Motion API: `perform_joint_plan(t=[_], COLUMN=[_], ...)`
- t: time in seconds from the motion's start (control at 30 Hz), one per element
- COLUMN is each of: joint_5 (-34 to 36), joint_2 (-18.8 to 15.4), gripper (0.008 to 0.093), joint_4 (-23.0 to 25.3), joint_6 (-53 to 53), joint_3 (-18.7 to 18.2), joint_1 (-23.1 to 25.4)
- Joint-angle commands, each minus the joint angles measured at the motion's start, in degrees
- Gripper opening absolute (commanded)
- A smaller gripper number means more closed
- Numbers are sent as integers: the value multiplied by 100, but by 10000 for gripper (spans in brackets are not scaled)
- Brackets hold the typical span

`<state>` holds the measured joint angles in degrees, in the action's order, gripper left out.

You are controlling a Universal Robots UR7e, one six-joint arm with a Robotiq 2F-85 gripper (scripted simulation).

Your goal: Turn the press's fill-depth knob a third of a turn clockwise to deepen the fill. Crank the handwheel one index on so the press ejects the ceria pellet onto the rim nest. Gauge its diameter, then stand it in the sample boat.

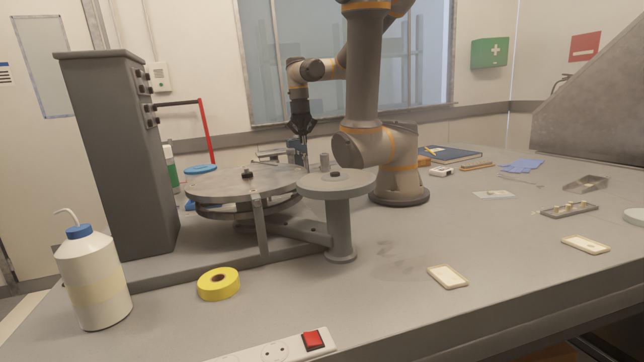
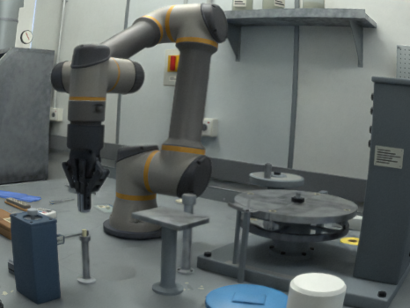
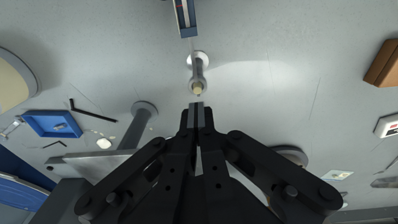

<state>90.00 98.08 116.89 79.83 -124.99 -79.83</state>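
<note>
The blue gauge block (image 2: pixel 34 255) is partly hidden behind my gripper in the side camera and cut off at the top of the wrist camera. Its thin probe reaches to a small post (image 2: pixel 85 255). The cream ceria pellet (image 3: pixel 197 88) sits on top of that post. The press's round turntable (image 1: pixel 245 180) carries a small black knob (image 1: pixel 247 174). A second disc on a pedestal (image 1: pixel 335 182) stands beside it. The sample boat (image 1: pixel 569 209) lies far right on the bench with several pellets standing in it. My gripper (image 3: pixel 196 107) hangs above the post, closed and empty.
A taller post (image 3: pixel 140 122) and a square plate on a pedestal (image 2: pixel 170 218) stand close by the gauge post. The arm's base (image 1: pixel 398 180) is behind. A blue tray (image 3: pixel 51 123), hex keys, a brown box (image 3: pixel 383 65) and a timer (image 3: pixel 387 126) lie around.
</note>
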Motion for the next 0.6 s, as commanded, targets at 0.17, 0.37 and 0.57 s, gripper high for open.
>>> perform_joint_plan(t=[0.17, 0.37, 0.57], joint_5=[0, 0, 0], joint_2=[77, 211, 354], gripper=[80, 80, 80], joint_4=[-174, -532, -1001], joint_6=[0, 0, 0], joint_3=[111, 337, 661], joint_1=[0, 0, 0])
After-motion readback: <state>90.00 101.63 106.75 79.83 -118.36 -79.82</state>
